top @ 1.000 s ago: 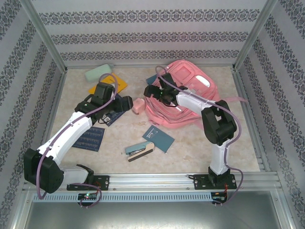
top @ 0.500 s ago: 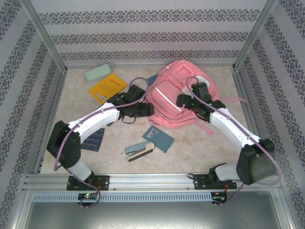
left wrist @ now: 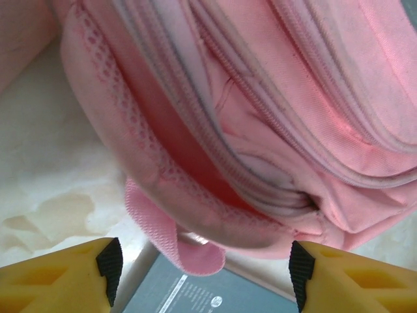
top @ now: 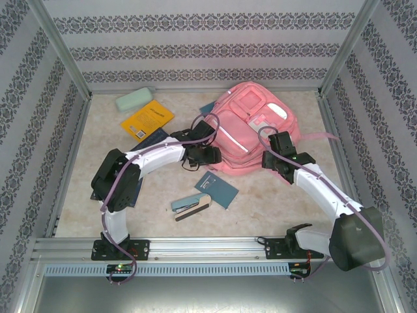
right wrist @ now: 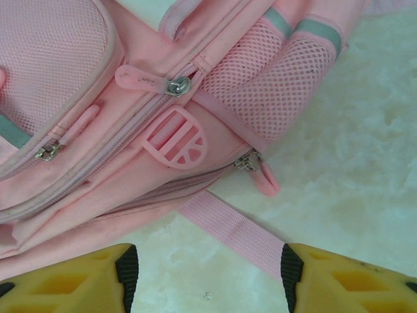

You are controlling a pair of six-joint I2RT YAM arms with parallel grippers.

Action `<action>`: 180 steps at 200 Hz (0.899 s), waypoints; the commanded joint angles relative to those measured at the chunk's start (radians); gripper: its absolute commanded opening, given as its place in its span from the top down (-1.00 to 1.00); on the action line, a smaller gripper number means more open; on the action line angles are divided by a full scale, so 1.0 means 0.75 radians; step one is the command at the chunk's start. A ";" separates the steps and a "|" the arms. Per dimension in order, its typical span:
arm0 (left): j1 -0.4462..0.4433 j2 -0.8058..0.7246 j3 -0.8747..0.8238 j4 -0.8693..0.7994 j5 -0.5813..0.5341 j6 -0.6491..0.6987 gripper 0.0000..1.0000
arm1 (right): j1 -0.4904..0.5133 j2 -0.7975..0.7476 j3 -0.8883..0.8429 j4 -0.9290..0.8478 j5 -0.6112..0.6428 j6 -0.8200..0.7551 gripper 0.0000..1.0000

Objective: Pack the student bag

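While student bag [top: 251,120] lies between, left claw [left wrist: 205,264], right claw [right wrist: 207,274] parted, empty

Bare tabletop [top: 255,197] right-front of the student bag [top: 251,127]; blue booklet [top: 218,189] and stapler [top: 191,205] as obstacles near centre.

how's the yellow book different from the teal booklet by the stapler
The yellow book looks larger than the dark teal booklet. The yellow book lies far left near the green case; the teal booklet lies mid-table beside the stapler. Both lie flat, outside the student bag.
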State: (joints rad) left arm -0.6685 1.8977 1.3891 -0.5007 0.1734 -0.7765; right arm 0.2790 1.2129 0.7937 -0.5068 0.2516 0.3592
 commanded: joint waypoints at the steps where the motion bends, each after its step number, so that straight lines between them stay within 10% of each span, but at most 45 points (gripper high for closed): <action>1: -0.013 0.035 0.059 0.083 0.040 -0.032 -0.45 | -0.001 0.028 0.013 -0.032 0.059 -0.024 -0.14; 38: -0.007 0.118 0.103 0.101 0.016 -0.023 -0.30 | -0.025 0.075 0.019 -0.028 0.052 -0.031 -0.03; 87: 0.098 0.172 0.145 -0.024 -0.086 0.060 0.92 | -0.040 0.168 0.057 -0.030 -0.038 -0.053 0.15; 180: 0.253 0.176 0.193 -0.087 -0.088 0.161 1.00 | -0.031 0.400 0.161 -0.016 -0.151 -0.065 0.34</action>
State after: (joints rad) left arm -0.4824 2.0098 1.5089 -0.5186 0.1268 -0.6788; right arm 0.2569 1.4685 0.8745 -0.5125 0.1715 0.3168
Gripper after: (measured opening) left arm 0.057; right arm 0.347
